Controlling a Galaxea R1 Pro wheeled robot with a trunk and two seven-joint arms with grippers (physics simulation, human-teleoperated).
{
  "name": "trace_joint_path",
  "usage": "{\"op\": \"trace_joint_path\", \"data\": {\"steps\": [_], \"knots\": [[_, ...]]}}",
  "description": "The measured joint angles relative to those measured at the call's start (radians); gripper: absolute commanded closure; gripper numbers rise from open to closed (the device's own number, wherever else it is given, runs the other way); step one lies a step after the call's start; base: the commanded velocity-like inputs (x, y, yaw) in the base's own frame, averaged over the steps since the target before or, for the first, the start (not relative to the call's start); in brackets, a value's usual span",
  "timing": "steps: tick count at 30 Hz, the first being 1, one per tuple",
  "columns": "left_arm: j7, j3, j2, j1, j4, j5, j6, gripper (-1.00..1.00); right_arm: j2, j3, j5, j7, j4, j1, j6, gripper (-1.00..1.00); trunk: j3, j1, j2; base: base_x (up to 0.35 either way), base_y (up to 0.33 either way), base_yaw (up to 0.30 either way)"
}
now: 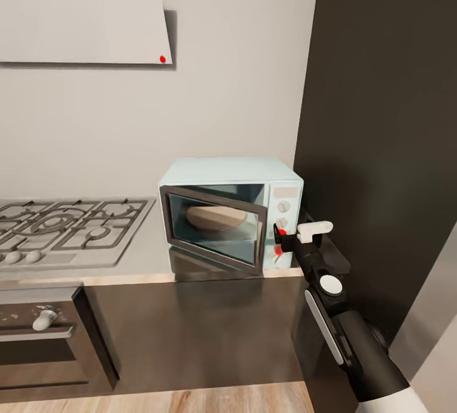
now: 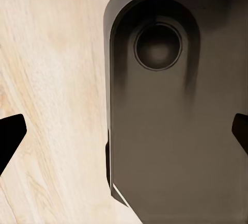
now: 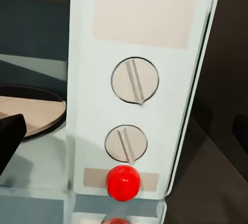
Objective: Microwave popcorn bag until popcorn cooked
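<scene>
The right gripper (image 1: 281, 240) is raised in front of the control panel of the microwave (image 1: 216, 175), level with the lower knob and the red button (image 3: 123, 182). In the right wrist view its two dark fingertips (image 3: 10, 139) stand at opposite edges of the picture, so the jaws are spread wide and grasp nothing; whether a tip touches the panel cannot be told.

The panel carries a pale display strip, an upper knob (image 3: 135, 80), a lower knob (image 3: 126, 143) and the red button beneath them. The microwave door (image 1: 216, 226) hangs ajar, hinged outward, and the tan turntable (image 1: 214, 217) shows through the opening.

The popcorn bag cannot be made out: no mustard-yellow sack appears on the turntable, on the grey countertop (image 1: 143, 254) beside the microwave, or in either gripper.

The microwave stands on the countertop against the wall, with a gas hob (image 1: 70, 226) to one side and a dark tall cabinet (image 1: 381, 115) to the other. A black built-in oven (image 1: 44, 337) sits below the hob.

The left gripper (image 2: 124, 131) hangs low over the wooden floor (image 2: 51, 79) and a dark part of the robot's base, its fingertips wide apart and empty.

Judged from this, the loading step is unconfirmed. Closing the door and starting the heating appear to remain.
</scene>
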Motion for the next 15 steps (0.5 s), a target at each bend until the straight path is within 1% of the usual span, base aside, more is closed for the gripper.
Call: {"op": "trace_joint_path", "data": {"steps": [9,11,15], "knots": [[0.000,0.000,0.000,0.000,0.000,0.000,0.000,-1.00,0.000,0.000,0.000,0.001,0.000,0.000,0.000,-1.00,0.000,0.000,0.000,0.007,0.000,0.000],[0.000,0.000,0.000,0.000,0.000,0.000,0.000,-1.00,0.000,0.000,0.000,0.002,0.000,0.000,-0.001,-1.00,0.000,0.000,0.000,0.134,0.000,0.000],[0.000,0.000,0.000,0.000,0.000,0.000,0.000,-1.00,0.000,0.000,0.000,0.003,0.000,0.000,-0.001,-1.00,0.000,0.000,0.000,0.225,0.000,0.000]]}}
